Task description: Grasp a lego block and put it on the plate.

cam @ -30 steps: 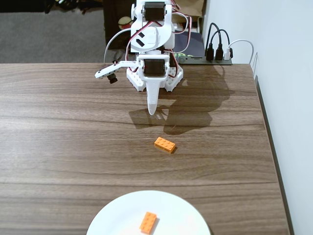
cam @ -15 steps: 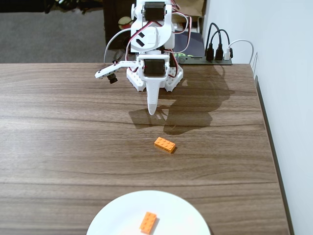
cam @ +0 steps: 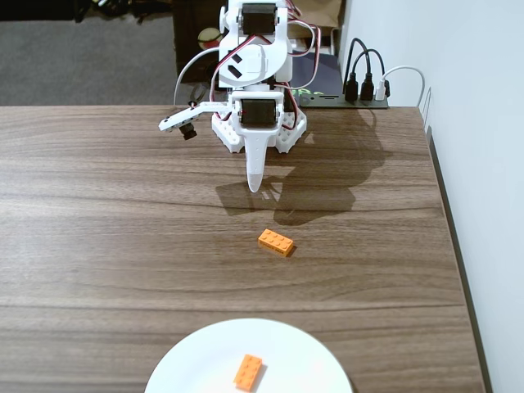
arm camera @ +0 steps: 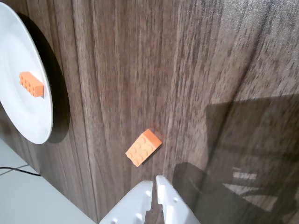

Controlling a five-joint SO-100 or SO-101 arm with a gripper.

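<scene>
Orange brick (cam: 248,372) already on the plate (cam: 188,364); second brick (arm camera: 143,147) waits on the table, gripper (arm camera: 154,187) nearly closed, empty.

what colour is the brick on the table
Bright orange; the brick shows best in the wrist view.

In the fixed view, the large round white plate (cam: 196,360) runs off the bottom edge, so its near half is unseen. In the wrist view the same plate (arm camera: 18,112) is cut by the left edge, and the white two-finger gripper (arm camera: 154,184) runs off the bottom edge with only its fingertips showing.
</scene>
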